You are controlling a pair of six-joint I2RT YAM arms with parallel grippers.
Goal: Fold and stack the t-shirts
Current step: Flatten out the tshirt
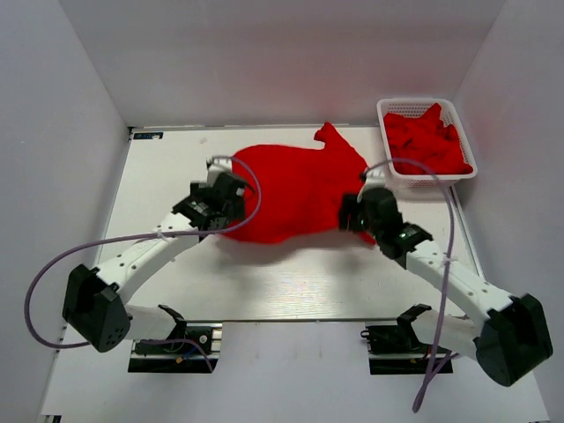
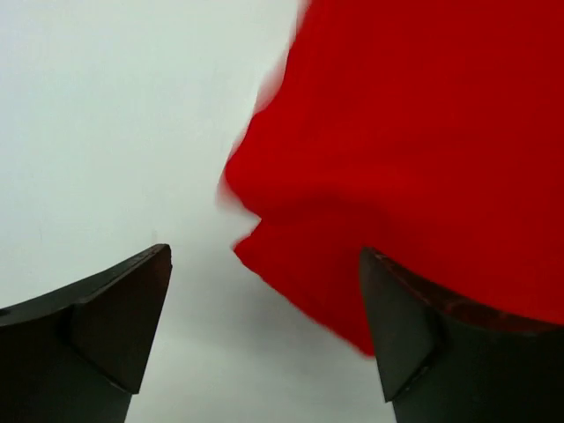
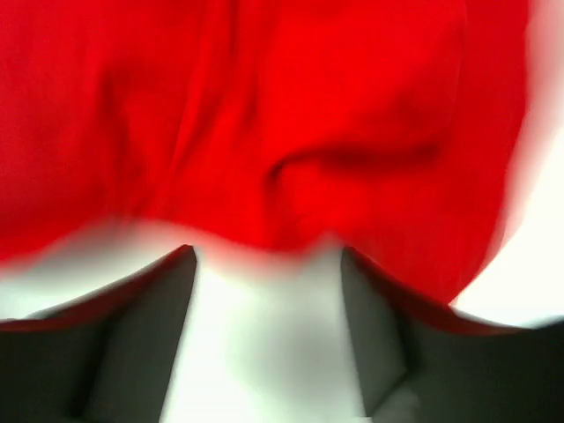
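Where it lies, the t-shirt (image 1: 295,189) stretches left-right, one sleeve (image 1: 330,135) pointing rearward.

The place was a robot test cell of a laboratory kind, not a home. A white table (image 1: 291,291) stood inside plain white walls (image 1: 282,62), which closed it on its left, far and right sides. At the table's near edge the left arm (image 1: 141,256) and the right arm (image 1: 458,273) were bolted down, with purple cables (image 1: 35,291) looping beside them. At its far right corner sat a white lattice basket (image 1: 423,104) of crumpled red cloth, probably t-shirts (image 1: 427,141).
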